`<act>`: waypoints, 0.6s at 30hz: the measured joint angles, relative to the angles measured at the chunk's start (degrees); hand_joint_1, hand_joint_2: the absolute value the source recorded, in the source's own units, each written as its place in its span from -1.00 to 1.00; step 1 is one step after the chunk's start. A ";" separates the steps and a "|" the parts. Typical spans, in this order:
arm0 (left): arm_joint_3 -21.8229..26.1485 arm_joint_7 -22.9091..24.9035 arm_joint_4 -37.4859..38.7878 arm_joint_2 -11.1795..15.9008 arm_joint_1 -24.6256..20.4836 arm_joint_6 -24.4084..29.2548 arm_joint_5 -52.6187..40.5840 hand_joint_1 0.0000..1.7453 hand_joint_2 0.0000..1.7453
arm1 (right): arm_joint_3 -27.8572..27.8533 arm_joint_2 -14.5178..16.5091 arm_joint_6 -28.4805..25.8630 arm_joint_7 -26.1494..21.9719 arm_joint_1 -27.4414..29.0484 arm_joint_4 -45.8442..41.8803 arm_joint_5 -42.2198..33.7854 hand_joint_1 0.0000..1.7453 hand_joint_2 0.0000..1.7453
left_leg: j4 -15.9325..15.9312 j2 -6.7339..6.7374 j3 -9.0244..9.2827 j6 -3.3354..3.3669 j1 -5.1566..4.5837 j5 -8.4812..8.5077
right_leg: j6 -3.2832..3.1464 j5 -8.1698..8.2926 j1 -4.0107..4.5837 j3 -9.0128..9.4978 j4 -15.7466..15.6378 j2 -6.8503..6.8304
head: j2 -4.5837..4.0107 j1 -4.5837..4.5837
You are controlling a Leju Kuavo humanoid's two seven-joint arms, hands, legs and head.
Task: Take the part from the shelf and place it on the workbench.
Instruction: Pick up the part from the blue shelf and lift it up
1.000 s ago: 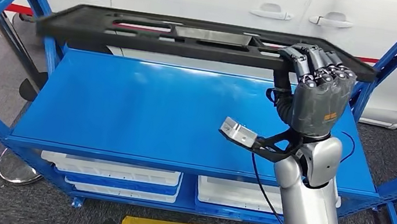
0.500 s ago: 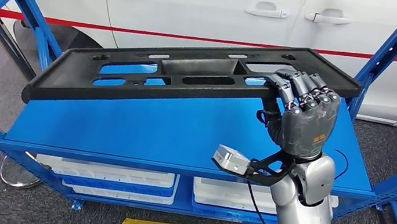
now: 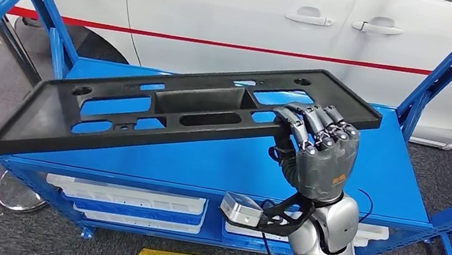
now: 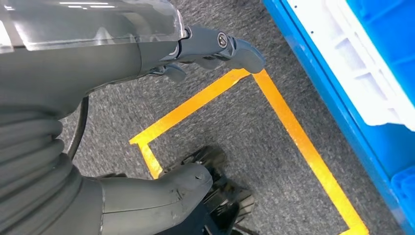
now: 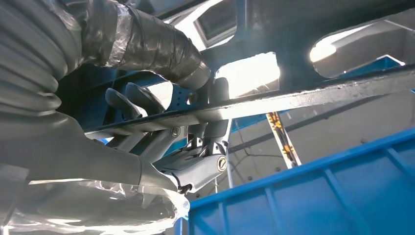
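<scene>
The long black plastic panel point(image 3: 166, 109) with several cut-out openings is in the air above the blue shelf point(image 3: 219, 160), tilted, its left end lower and nearer to the camera than its right end. The right hand point(image 3: 317, 150) grips it near the right end, with the fingers point(image 3: 311, 123) curled over the near edge from below. The left hand point(image 4: 147, 49) hangs over grey carpet with yellow floor tape point(image 4: 293, 137), fingers a little bent, holding nothing. Behind the shelf stands a white car point(image 3: 258, 19).
</scene>
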 joint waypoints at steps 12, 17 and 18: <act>0.49 1.20 0.00 -0.06 0.34 0.54 0.34 -1.00 1.00 | -0.02 1.81 0.00 -1.95 2.07 -0.25 -1.37 1.00 1.00 | 0.50 -0.05 -0.28 -1.00 -0.66 -0.36 | -1.52 2.92 0.43 2.55 -5.08 0.02 | 0.00 -0.01; 0.73 1.20 0.00 -0.07 0.43 0.60 0.34 -1.00 1.00 | -0.02 2.56 0.01 -1.97 2.17 -0.27 -1.37 1.00 1.00 | 11.73 0.00 -5.20 -2.56 -0.06 -6.77 | -2.54 3.37 -0.01 2.97 -5.90 -0.19 | 0.00 -0.03; 0.80 1.20 0.00 -0.07 0.51 0.61 0.34 -1.00 1.00 | -0.02 2.61 0.02 -1.97 2.25 -0.27 -1.37 1.00 1.00 | 14.63 0.01 -6.57 -2.80 0.13 -7.68 | -2.55 3.36 0.00 2.96 -5.88 -0.21 | 0.00 -0.03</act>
